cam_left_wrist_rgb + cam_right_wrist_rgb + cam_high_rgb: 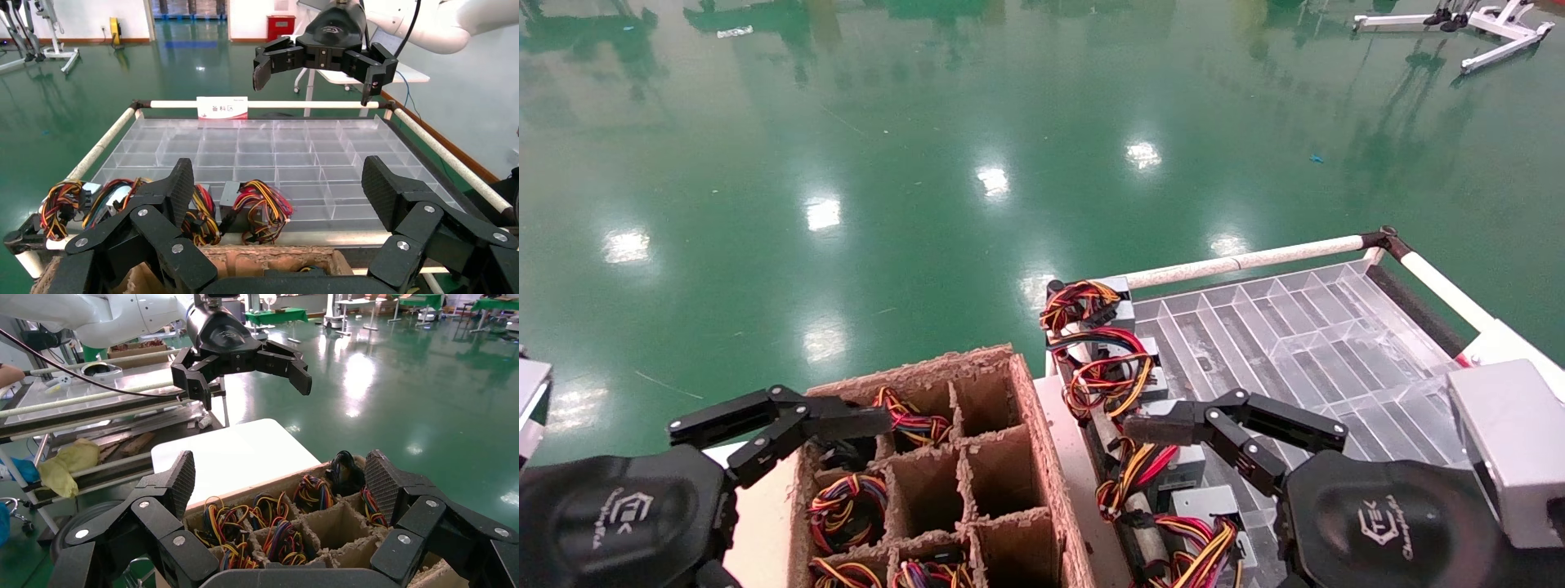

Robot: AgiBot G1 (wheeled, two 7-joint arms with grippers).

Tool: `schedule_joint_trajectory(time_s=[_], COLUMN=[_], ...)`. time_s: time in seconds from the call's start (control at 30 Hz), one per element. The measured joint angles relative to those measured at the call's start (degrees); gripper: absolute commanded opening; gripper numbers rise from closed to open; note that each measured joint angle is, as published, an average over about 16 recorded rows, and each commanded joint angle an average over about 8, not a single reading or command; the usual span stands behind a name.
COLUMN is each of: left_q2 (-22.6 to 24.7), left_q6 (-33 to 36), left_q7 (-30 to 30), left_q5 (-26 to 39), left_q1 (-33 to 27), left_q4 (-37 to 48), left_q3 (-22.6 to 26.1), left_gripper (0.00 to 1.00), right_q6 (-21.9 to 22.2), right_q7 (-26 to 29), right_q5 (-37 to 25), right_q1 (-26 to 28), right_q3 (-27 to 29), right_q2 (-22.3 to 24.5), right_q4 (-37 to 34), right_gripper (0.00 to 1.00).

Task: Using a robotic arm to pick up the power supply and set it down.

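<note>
Both black grippers are hanging with jaws spread wide, pinching nothing. The right gripper is hovering above the near-left edge of a clear plastic tray, just over a row of power supplies: small silver metal boxes trailing thick red, yellow and black wires. The rest of the tray's ribbed compartments are lying bare, bounded by white rails. The left gripper is hanging over the far-left corner of a rough brown cardboard box whose divided cells are holding more wire bundles. A glossy green floor is stretching beyond both.
</note>
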Motion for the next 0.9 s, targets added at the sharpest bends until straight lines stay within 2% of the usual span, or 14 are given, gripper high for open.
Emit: schedule_joint_trajectory(time_s=[0.9], left_q2=[0.0], left_q6=[0.0], left_q7=[0.0], left_q5=[0.0], left_q1=[0.0], left_q4=[0.0], left_q3=[0.0], left_gripper=[0.00], right_q6=[0.4], right_q7=[0.0], right_q5=[-1.1], right_q1=[-0.1], right_q3=[-0.5], right_q2=[-0.1], right_q4=[0.1], right_gripper=[1.00])
